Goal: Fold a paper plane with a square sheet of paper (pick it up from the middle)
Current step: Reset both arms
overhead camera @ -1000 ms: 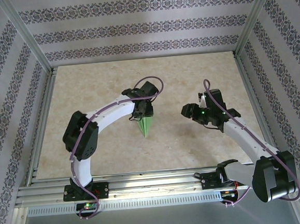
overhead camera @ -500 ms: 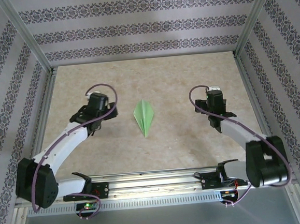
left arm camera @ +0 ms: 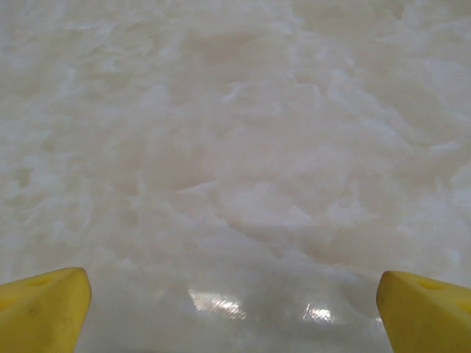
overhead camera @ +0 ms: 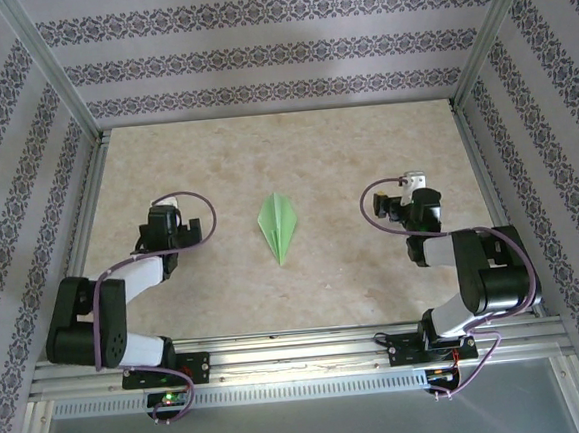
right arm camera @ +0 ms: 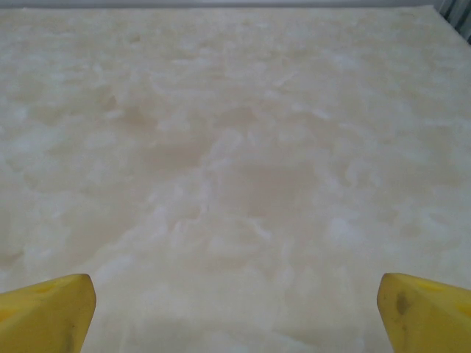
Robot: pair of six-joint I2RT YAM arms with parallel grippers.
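Observation:
The paper plane [overhead camera: 279, 225] lies flat in the middle of the table, a slim pale green dart with a centre crease, its sharp tip toward the near edge. It is the square sheet of paper in folded form. My left gripper [overhead camera: 162, 223] sits well to its left with the arm folded back. My right gripper [overhead camera: 417, 188] sits well to the plane's right, its arm folded back too. In the left wrist view the gripper [left arm camera: 235, 309] is open, yellow fingertips [left arm camera: 44, 305] wide apart over bare table. The right gripper [right arm camera: 235, 309] is likewise open, fingertips [right arm camera: 427, 309] spread with nothing between.
The beige marbled table [overhead camera: 295, 156] is ringed by aluminium rails [overhead camera: 85, 233] and patterned walls. The arm bases [overhead camera: 166, 367] stand on the near rail.
The left gripper let go of the plane and drew back to the left and toward the base. The right arm folded. Both grippers opened wide. The plane stayed put.

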